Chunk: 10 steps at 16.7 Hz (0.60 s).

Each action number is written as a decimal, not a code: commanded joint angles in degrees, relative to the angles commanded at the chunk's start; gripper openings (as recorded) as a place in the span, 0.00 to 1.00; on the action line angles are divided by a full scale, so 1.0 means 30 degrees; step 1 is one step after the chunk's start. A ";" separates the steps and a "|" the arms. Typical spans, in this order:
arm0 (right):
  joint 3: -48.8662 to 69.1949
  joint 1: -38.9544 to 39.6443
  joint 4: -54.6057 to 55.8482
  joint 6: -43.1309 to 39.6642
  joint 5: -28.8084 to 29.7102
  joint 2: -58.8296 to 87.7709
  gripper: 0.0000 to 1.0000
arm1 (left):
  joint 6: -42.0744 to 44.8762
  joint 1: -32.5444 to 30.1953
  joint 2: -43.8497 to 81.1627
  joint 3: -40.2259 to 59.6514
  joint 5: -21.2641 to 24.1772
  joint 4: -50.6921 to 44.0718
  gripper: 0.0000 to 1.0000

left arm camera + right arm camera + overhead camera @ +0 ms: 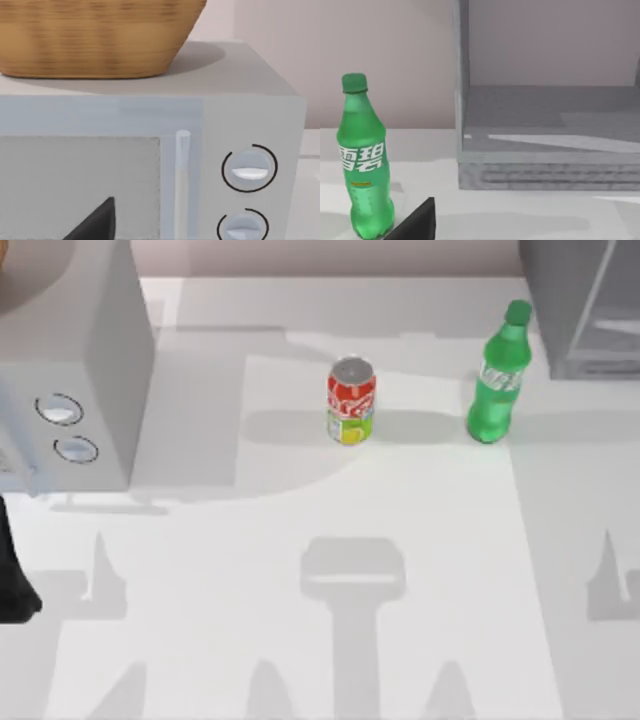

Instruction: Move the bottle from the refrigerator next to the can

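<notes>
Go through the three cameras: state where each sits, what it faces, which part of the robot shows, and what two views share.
Top view: above the table, looking down on the can, the bottle, the refrigerator and the knobbed grey box; a dark piece of the left arm sits at the left edge.
Left wrist view: low, facing the knobbed grey box and the basket on top; a dark tool tip shows.
Right wrist view: low, facing the bottle and open refrigerator; a dark tool tip shows.
Shared: top and right wrist views both hold the bottle and refrigerator.

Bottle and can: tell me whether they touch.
Apart. In the top view the bottle stands to the right of the can, with a bare strip of table between them.
</notes>
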 joint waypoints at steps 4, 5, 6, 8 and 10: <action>0.0083 0.0054 0.0011 0.0002 0.0028 0.0045 1.00 | 0.0000 0.0000 0.0000 0.0000 0.0000 0.0000 1.00; 0.0243 0.0038 -0.0202 -0.0005 0.0042 -0.0143 1.00 | 0.0000 0.0000 0.0000 0.0000 0.0000 0.0000 1.00; 0.0534 0.0016 -0.0617 -0.0017 0.0062 -0.0486 1.00 | 0.0000 0.0000 0.0000 0.0000 0.0000 0.0000 1.00; 0.1407 -0.0024 -0.2051 -0.0045 0.0093 -0.1529 1.00 | 0.0000 0.0000 0.0000 0.0000 0.0000 0.0000 1.00; 0.2545 -0.0039 -0.4295 -0.0071 0.0093 -0.2906 1.00 | 0.0000 0.0000 0.0000 0.0000 0.0000 0.0000 1.00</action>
